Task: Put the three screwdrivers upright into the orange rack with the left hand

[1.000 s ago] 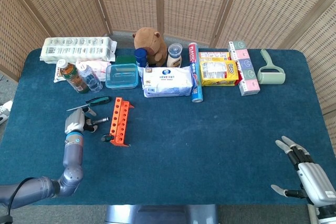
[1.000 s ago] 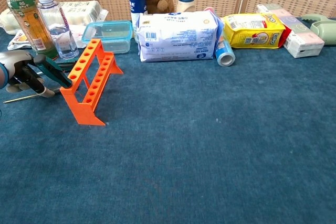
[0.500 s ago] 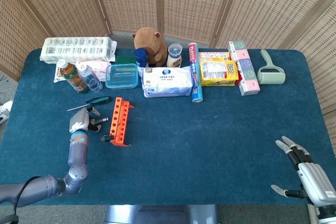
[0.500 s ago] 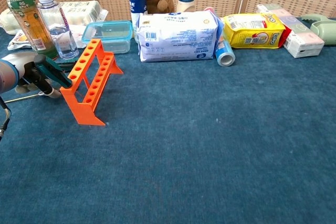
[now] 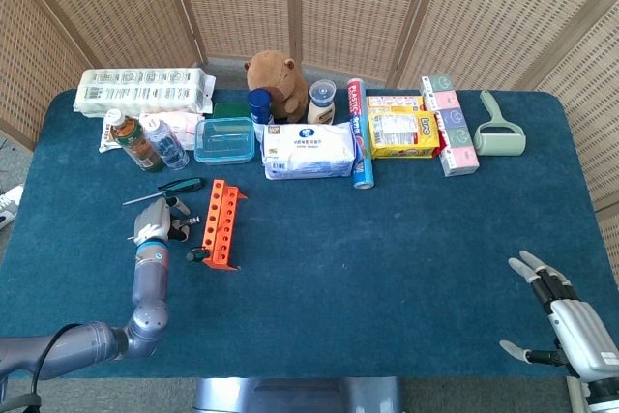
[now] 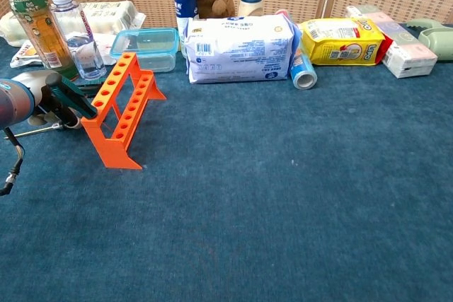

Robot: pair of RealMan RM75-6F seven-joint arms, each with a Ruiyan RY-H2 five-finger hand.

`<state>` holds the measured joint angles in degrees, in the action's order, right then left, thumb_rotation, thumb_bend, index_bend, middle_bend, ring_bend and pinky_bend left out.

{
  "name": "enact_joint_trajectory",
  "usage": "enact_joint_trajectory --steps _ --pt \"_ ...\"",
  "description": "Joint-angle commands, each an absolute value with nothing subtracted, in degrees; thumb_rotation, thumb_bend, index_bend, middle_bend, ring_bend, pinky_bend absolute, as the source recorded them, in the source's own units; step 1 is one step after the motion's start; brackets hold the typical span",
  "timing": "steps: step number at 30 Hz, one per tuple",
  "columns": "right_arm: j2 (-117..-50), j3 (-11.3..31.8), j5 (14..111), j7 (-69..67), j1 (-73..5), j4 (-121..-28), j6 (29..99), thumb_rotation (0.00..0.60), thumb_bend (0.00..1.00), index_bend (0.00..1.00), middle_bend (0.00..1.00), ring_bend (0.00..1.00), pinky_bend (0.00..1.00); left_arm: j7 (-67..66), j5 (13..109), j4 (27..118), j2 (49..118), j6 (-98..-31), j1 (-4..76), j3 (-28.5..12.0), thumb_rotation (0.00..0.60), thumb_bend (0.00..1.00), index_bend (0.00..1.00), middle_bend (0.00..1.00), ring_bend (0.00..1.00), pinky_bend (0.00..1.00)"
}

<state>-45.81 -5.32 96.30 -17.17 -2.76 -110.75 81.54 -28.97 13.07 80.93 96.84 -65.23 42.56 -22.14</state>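
Head view, from above: blue desk [image 5: 387, 239] backed by wicker screens. Orange rack [image 5: 221, 223] left of centre, lying lengthwise front to back. Left hand [image 5: 153, 231] just left of the rack, fingers bunched toward a screwdriver near the rack's middle; whether actually gripped, cannot tell. Green-handled screwdriver [image 5: 180, 186] flat on the desk behind the hand, shaft pointing left. Another dark-handled screwdriver [image 5: 197, 254] standing in the rack's front end. Right hand [image 5: 566, 311] at the front right corner, well apart from everything, fingers spread, holding nothing. Row of bottles, boxes and a plush toy along the back.

Chest view, from low in front: orange rack [image 6: 124, 107] at left, a screwdriver in the nearest upper hole, other holes empty. Left hand [image 6: 32, 97] at the frame's left edge, beside the rack, behind a dark green screwdriver handle [image 6: 71, 95] standing in the rack's upper rail. Thin metal shaft lying on the desk just below the hand.
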Motion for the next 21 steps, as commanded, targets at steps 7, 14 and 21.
enact_joint_trajectory --steps 7,14,21 --pt "-45.69 -5.39 96.43 -17.46 -2.83 -110.83 81.45 0.600 0.00 0.07 0.00 0.06 0.04 -30.12 12.93 80.76 97.43 -65.74 42.55 -22.38 0.600 0.38 0.45 0.90 0.88 0.92" --pt "-45.59 -5.42 96.50 -17.76 -2.86 -110.77 81.47 0.600 0.00 0.07 0.00 0.06 0.04 -30.90 12.84 80.69 97.79 -66.27 42.56 -22.64 0.600 0.39 0.47 0.90 0.88 0.92" --pt "-45.53 -5.45 96.64 -17.96 -2.87 -110.74 81.55 0.600 0.00 0.07 0.00 0.06 0.04 -32.31 12.90 80.88 98.40 -67.21 42.65 -22.44 0.600 0.40 0.50 0.90 0.88 0.92"
